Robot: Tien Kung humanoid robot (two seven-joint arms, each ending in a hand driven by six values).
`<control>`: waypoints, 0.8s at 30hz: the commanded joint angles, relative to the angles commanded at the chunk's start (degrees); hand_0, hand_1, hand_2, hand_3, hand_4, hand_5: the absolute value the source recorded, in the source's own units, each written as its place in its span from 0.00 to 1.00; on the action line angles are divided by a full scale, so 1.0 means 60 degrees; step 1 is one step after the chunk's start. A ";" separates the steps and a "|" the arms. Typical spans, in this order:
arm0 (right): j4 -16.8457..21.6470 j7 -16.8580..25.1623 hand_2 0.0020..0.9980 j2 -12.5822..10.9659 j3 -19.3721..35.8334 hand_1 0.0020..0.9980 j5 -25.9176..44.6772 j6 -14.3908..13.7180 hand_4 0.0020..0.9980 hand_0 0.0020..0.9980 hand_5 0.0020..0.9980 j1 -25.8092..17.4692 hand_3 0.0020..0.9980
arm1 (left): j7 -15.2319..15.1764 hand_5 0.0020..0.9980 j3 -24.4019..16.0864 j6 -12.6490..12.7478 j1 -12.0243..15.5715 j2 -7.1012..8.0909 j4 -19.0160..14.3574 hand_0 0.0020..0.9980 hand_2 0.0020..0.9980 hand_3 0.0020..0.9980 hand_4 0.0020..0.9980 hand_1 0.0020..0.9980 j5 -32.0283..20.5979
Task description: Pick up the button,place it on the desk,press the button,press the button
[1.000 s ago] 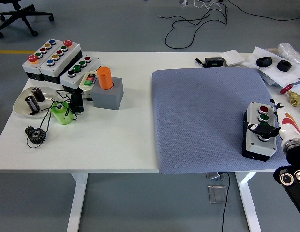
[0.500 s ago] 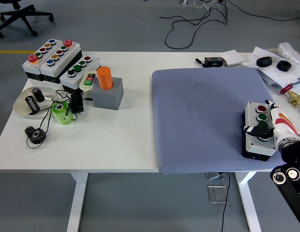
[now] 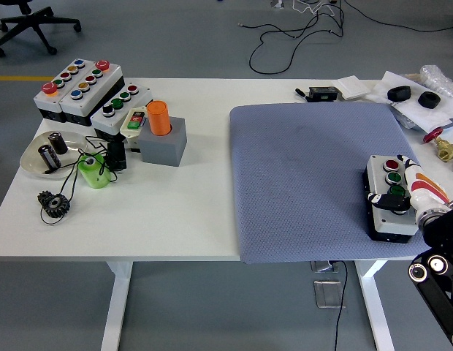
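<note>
The button box [image 3: 380,174], grey and black with a red button and two green ones on top, lies on the blue-grey mat [image 3: 307,168] near its right front corner. My right hand [image 3: 399,191] comes in from the lower right and is shut on the box. Its black thumb lies across the top by the nearest button, and its white and red fingers run along the box's right side. The box's near end is partly hidden by the hand. My left arm does not show.
On the white table [image 3: 190,212] at the left stand other button boxes [image 3: 80,88], an orange cylinder [image 3: 158,117] in a grey block, a plate [image 3: 29,162] with small cylinders, a green part [image 3: 93,172] and a gear [image 3: 53,202]. Black parts, papers and a brass valve [image 3: 446,150] crowd the far right.
My right hand has turned and come down slightly, and the button box is in nearly the same place on the mat. The forearm has moved left, further into view.
</note>
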 joint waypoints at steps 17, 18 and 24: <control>-0.0417 0.0000 0.55 -0.0215 -0.0063 0.45 -0.0166 0.0545 0.61 0.54 0.00 0.0327 0.97 | 0.0000 1.00 -0.0016 0.0005 0.0004 0.0003 0.0007 0.63 0.58 0.56 0.36 0.60 -0.0005; -0.0421 0.0000 0.55 -0.0252 -0.0063 0.45 -0.0196 0.0568 0.61 0.54 0.00 0.0341 0.97 | 0.0002 1.00 -0.0019 0.0005 0.0002 0.0004 0.0007 0.63 0.58 0.56 0.36 0.60 -0.0002; -0.0404 0.0000 0.51 -0.0407 -0.0091 0.43 -0.0200 0.0593 0.61 0.52 0.00 0.0405 0.89 | 0.0003 1.00 -0.0045 0.0008 -0.0008 0.0011 0.0006 0.63 0.58 0.56 0.36 0.60 0.0014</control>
